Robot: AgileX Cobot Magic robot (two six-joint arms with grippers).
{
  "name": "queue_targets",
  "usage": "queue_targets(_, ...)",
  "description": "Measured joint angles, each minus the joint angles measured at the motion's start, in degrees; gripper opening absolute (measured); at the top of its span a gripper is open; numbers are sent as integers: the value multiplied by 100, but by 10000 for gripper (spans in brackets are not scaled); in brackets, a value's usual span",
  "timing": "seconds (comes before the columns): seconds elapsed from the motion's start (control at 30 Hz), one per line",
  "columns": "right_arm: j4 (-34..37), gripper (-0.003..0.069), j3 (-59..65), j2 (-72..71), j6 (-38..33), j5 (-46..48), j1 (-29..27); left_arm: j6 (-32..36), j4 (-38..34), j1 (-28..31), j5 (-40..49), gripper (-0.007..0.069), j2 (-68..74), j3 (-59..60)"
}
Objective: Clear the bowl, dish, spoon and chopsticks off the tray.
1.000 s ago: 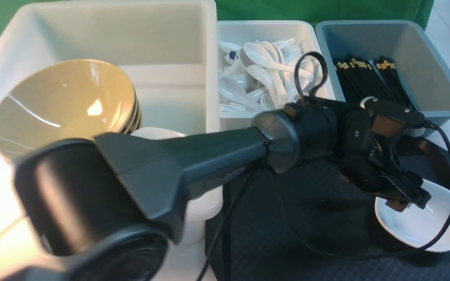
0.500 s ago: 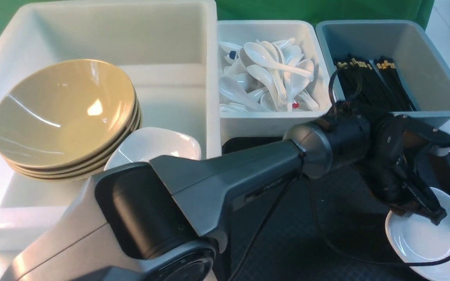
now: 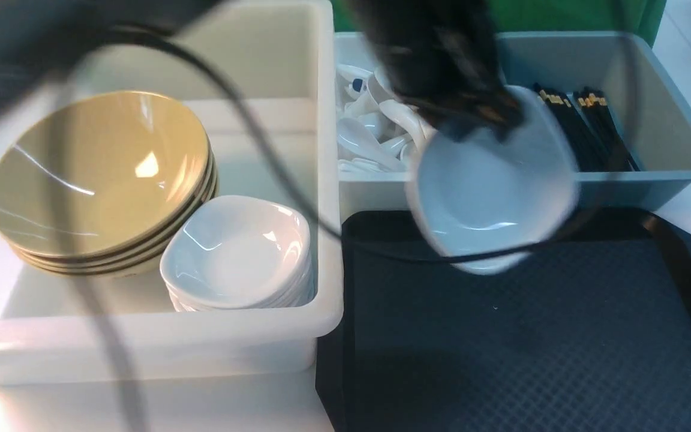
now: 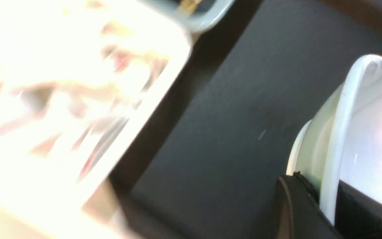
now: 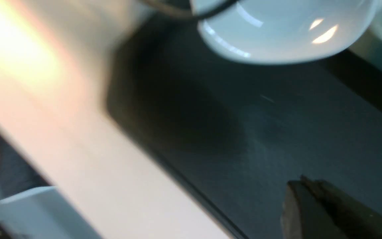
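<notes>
My left gripper (image 3: 478, 120), blurred by motion, is shut on the rim of the white dish (image 3: 492, 183) and holds it in the air above the far edge of the black tray (image 3: 501, 348). In the left wrist view the dish's rim (image 4: 342, 132) is pinched between the jaws of the left gripper (image 4: 327, 202). My right gripper (image 5: 305, 186) is shut on nothing, high over the tray (image 5: 277, 132), with the dish (image 5: 277, 33) beyond it. Tan bowls (image 3: 96, 174) are stacked in the white tub. Spoons (image 3: 381, 129) and chopsticks (image 3: 588, 126) lie in the two smaller tubs.
The big white tub (image 3: 153, 348) at the left also holds a stack of white dishes (image 3: 237, 255). The white spoon tub (image 3: 375, 195) and the grey-blue chopstick tub (image 3: 651, 171) stand behind the tray. A black cable (image 3: 273, 162) crosses the front view.
My left gripper closed on the dish at the tray's right side, then lifted it up and leftward towards the tubs. The left arm has swung out of the foreground.
</notes>
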Motion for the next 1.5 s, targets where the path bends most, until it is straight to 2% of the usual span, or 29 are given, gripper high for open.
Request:
queue_targets(0.1,481,43,-268,539,-326,-445,386,-238,-77,685,-689,1,-992,1651)
queue_targets(0.17,509,43,-412,806,-375,-694,663,-523,-278,1282,-1398,1,-1711,2866)
queue_targets(0.2,509,43,-426,832,-386,-716,689,-523,-305,1282,-1398,1,-1765,2959)
queue_targets(0.27,534,43,-583,1201,-498,-956,1027,-703,-611,1977,-2153,1,-2352,3942)
queue_targets(0.43,561,43,-615,1728,-585,-1099,1366,-557,-972,2875,-2575,1,-2583,4650)
queue_targets(0.6,561,43,-615,2016,-604,-1099,1514,136,-1161,3123,-2432,14,-2252,4712)
queue_targets(0.7,561,43,-615,2054,-604,-1099,1519,792,-1273,3125,-2314,67,-2008,4724)
queue_targets(0.8,561,43,-615,2054,-604,-1099,1519,1395,-1381,3125,-2185,202,-1876,4741)
queue_targets(0.9,561,43,-615,2054,-604,-1069,1519,1687,-1373,3125,-2095,344,-1921,4666)
queue_targets(1.03,561,44,-615,2054,-604,-982,1519,1642,-1151,3125,-1804,503,-2136,4308)
queue_targets(1.13,541,45,-615,2054,-604,-888,1519,1187,-831,3125,-1383,551,-2460,3906)
queue_targets(1.23,418,45,-615,2054,-604,-848,1519,700,-547,3125,-1017,549,-2887,3718)
queue_targets(1.33,110,45,-615,1981,-443,-841,1519,238,-199,3125,-793,485,-3516,3955)
queue_targets(1.37,85,45,-615,1968,-429,-841,1519,209,-171,3125,-792,485,-3564,3989)
queue_targets(1.4,-130,45,-581,1787,-275,-873,1519,-20,82,3125,-806,405,-4027,4405)
queue_targets(1.43,-151,45,-572,1761,-266,-883,1519,-44,111,3125,-807,405,-4084,4460)
queue_targets(1.5,-321,45,-354,1341,-174,-1123,1519,-321,416,3125,-1007,269,-4882,5300)
